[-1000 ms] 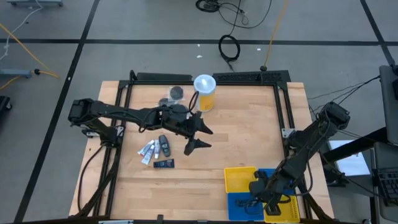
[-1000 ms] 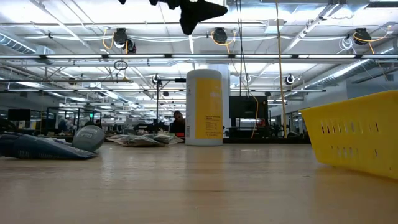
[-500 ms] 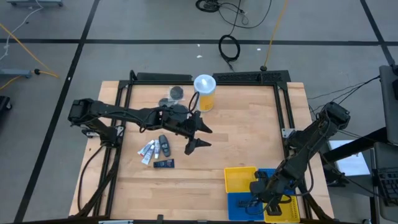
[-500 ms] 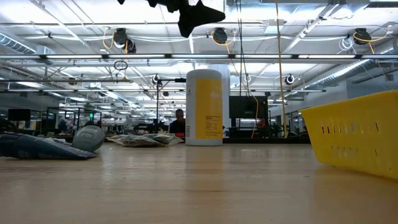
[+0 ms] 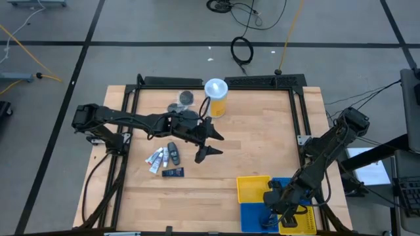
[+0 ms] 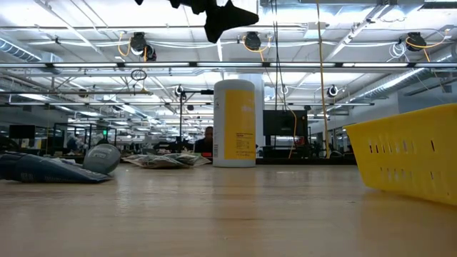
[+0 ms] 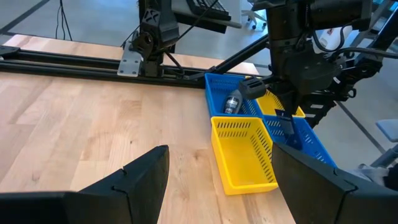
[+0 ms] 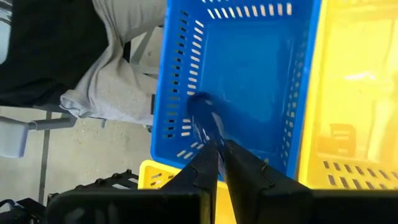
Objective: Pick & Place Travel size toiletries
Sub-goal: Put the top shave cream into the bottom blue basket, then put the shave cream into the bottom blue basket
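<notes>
Several toiletries lie on the table's left part: white tubes (image 5: pixel 155 158), a dark bottle (image 5: pixel 173 153) and a dark flat item (image 5: pixel 172 173); grey round tins (image 5: pixel 186 98) lie farther back. My left gripper (image 5: pixel 211 145) hangs open and empty high over the table's middle, its fingers wide apart in its wrist view (image 7: pixel 217 186). My right gripper (image 5: pixel 271 211) is over a blue basket (image 8: pixel 180 74) at the near right corner. It is just opening to let go of a thin dark blue item (image 8: pixel 202 115), which looks blurred. My right gripper is releasing the dark blue item from between its two fingertips. The fingers (image 8: pixel 245 168) point down into the blue basket from above. The item is below them inside the basket walls; I cannot tell whether its lower end touches the floor.
A yellow-and-white canister with a white lid (image 5: pixel 216 97) stands at the table's far middle. Yellow (image 5: pixel 252 189) and blue baskets sit side by side at the near right corner; a silvery bottle (image 7: pixel 232 102) lies in one blue basket. Black rails run along the table's sides.
</notes>
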You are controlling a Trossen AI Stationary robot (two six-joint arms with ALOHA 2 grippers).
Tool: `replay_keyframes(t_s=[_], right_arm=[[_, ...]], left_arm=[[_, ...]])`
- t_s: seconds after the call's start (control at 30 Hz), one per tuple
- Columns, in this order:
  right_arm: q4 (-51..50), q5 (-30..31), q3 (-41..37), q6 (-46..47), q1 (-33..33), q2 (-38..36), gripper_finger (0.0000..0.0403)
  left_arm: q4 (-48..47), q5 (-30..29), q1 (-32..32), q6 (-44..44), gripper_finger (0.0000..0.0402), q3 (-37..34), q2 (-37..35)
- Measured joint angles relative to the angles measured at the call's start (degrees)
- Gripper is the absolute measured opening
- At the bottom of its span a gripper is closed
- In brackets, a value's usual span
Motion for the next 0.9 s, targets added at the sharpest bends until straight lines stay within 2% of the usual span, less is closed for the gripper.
replay_keyframes(t_s=[0.33, 0.63, 0.77, 0.9], right_arm=[[3.3, 1.2, 0.0, -6.4, -2.1, 0.0, 0.0047], [3.3, 1.2, 0.0, -13.6, -4.6, -1.3, 0.0068], [3.3, 1.2, 0.0, -17.2, -5.8, -1.6, 0.0068], [2.9, 1.5, 0.0, -20.0, -7.7, -1.7, 0.0071]], left_arm=[[-0.7, 0.0, 0.0, 0.0, 0.0273, 0.0, 0.0], [-6.6, -1.0, 0.0, -3.0, 0.0274, 0.0, 0.0], [-12.2, -4.5, -0.1, -8.1, 0.0274, 0.0, 0.0], [-22.8, -10.6, -0.1, -13.9, 0.0274, 0.0, 0.0]])
